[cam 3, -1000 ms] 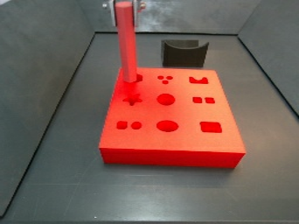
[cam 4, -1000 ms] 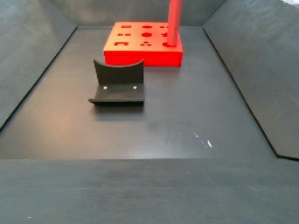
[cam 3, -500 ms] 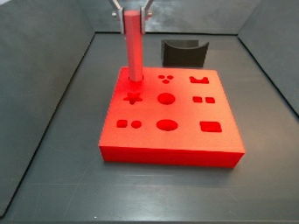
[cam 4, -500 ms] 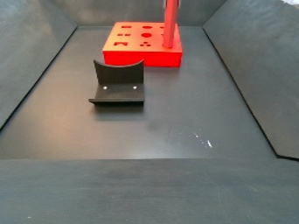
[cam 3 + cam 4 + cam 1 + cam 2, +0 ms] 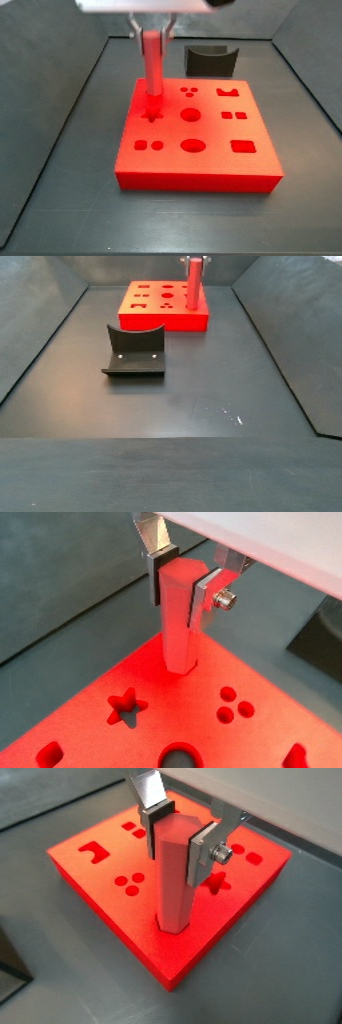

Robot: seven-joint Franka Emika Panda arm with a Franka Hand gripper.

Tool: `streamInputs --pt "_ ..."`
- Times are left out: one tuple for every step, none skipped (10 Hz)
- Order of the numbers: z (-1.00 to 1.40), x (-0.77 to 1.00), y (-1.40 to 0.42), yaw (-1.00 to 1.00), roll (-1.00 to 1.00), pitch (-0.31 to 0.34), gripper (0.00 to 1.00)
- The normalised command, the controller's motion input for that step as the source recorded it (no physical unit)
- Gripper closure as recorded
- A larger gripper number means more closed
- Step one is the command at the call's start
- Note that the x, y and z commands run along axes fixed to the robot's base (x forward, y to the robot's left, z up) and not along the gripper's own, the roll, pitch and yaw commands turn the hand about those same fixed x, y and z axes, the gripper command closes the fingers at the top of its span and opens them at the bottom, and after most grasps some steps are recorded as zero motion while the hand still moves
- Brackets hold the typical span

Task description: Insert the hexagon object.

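My gripper [image 5: 187, 577] is shut on the hexagon object [image 5: 181, 632], a light-red six-sided rod held upright. Its lower end meets the wide red board [image 5: 94, 722] at a hole near the board's corner, beside the star-shaped hole [image 5: 124, 705]. Both wrist views show the silver fingers [image 5: 158, 823] clamped on the rod's upper part [image 5: 171, 888] above the board [image 5: 140, 933]. In both side views the rod [image 5: 152, 65] [image 5: 195, 286] stands upright at the board's [image 5: 214, 150] [image 5: 140, 318] edge row, with the gripper [image 5: 151, 22] at its top.
The dark fixture [image 5: 134, 351] stands on the dark floor in front of the board in a side view, and behind the board [image 5: 210, 60] in a side view. Grey walls enclose the floor on both sides.
The gripper has come down with the rod. The rod shows shorter above the board than before, its lower end sunk deeper at the hole.
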Motion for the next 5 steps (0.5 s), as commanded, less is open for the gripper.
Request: streamInputs --pt "-0.45 0.0 0.0 -0.16 0.22 0.0 1.0" --pt "-0.5 0.0 0.0 -0.14 0.21 0.0 1.0" --pt "-0.7 0.2 0.0 -0.16 0.09 0.0 1.0" --pt "-0.53 0.14 0.0 -0.12 0.13 0.0 1.0" --pt "0.0 0.0 0.0 0.0 0.0 0.0 1.0"
